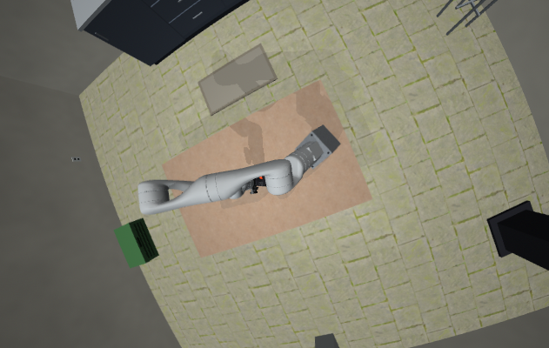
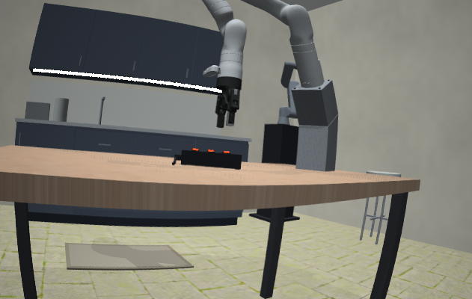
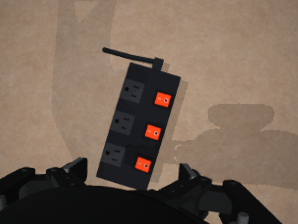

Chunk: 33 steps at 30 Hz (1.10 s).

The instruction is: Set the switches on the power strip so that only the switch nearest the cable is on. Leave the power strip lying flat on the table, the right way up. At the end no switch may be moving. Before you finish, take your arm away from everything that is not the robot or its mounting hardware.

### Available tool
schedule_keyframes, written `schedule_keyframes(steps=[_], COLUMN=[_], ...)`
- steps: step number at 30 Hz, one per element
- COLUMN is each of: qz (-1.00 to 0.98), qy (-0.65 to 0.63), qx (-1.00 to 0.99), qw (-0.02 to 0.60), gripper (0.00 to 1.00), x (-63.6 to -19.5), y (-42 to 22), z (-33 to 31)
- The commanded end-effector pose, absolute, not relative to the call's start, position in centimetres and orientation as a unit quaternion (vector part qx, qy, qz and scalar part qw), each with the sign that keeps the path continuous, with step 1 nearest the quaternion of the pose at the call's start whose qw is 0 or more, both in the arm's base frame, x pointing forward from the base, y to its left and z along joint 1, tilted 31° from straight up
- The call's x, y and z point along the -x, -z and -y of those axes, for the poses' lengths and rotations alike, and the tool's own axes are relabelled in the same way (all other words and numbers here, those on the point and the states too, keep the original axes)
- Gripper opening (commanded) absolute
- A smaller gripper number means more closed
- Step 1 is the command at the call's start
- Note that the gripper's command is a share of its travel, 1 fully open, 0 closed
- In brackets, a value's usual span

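A black power strip [image 2: 211, 160] [image 3: 136, 123] lies flat, right way up, on the wooden table [image 2: 120, 176] [image 1: 235, 226] [image 3: 233, 43]. It carries three orange switches [image 3: 162, 99] [image 3: 153, 132] [image 3: 143, 164] that all look alike. Its short cable stub [image 3: 129, 56] [image 2: 175, 161] sticks out at the far end in the wrist view and at the left end in the exterior view. My gripper [image 2: 226, 120] [image 3: 132, 171] is open and empty. It hangs well above the strip, pointing down. From above, the arm hides most of the strip [image 1: 260, 178].
The robot's grey base pedestal [image 2: 316, 146] [image 1: 324, 141] stands on the table to the right of the strip. A black box [image 2: 280, 143] stands behind the table. A green crate [image 1: 136, 243] sits on the floor off one table corner.
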<state>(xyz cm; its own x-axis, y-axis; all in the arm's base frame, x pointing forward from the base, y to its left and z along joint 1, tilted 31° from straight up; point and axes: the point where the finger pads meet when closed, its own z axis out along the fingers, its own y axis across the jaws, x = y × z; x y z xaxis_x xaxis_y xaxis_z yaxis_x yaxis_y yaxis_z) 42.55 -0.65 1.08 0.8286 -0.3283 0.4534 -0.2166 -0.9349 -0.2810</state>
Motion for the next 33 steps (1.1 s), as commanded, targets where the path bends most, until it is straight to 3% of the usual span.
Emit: schedule_keyframes(steps=[1, 16, 17, 33], qz=[-0.181, -0.257, -0.257, -0.257], qy=[0.245, 0.233, 0.233, 0.233], qx=[0.945, 0.929, 0.929, 0.929], qw=[0.117, 0.129, 0.129, 0.129], gripper=[1.00, 1.00, 0.00, 0.00], x=[-41.93, -41.37, -41.37, -41.37], y=[-0.24, 0.44, 0.44, 0.44], z=[1.06, 1.49, 1.49, 1.49])
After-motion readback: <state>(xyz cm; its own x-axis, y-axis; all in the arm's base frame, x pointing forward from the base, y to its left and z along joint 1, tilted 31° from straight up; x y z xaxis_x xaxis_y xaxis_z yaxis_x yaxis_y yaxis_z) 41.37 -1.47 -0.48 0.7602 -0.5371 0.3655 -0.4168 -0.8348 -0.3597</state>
